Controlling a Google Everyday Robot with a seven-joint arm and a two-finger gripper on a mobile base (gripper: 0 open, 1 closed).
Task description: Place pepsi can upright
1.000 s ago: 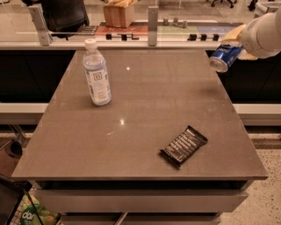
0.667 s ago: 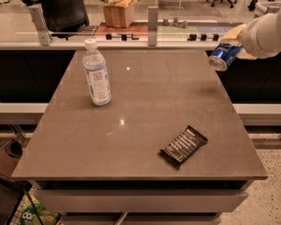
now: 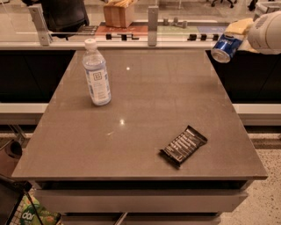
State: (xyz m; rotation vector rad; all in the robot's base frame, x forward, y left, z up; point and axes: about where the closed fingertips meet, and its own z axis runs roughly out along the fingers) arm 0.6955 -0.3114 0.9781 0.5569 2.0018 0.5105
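Fingers [image 3: 240, 27] of the gripper [image 3: 235, 36] – yellowish pads at the end of a white arm housing [image 3: 266, 26] – are clamped on the pepsi can [image 3: 224, 46], which they hold in the air at the upper right.

At the far left, below the table edge, a green printed package [image 3: 34, 215] shows in the bottom corner. A clear water bottle [image 3: 96, 74] with a white cap stands upright on the grey table [image 3: 145, 96], in its far left part. Behind the table, past a low counter rail, sits a wooden box [image 3: 118, 13]. Nearer the front and right of centre, a dark snack bar wrapper [image 3: 183, 146] lies flat on the tabletop at a slant, well apart from the bottle.

Further right, the blue can hangs tilted – one silver end faces down and to the left, toward the table. It is off the surface, just beyond the table's far right corner and touching nothing but the gripper.
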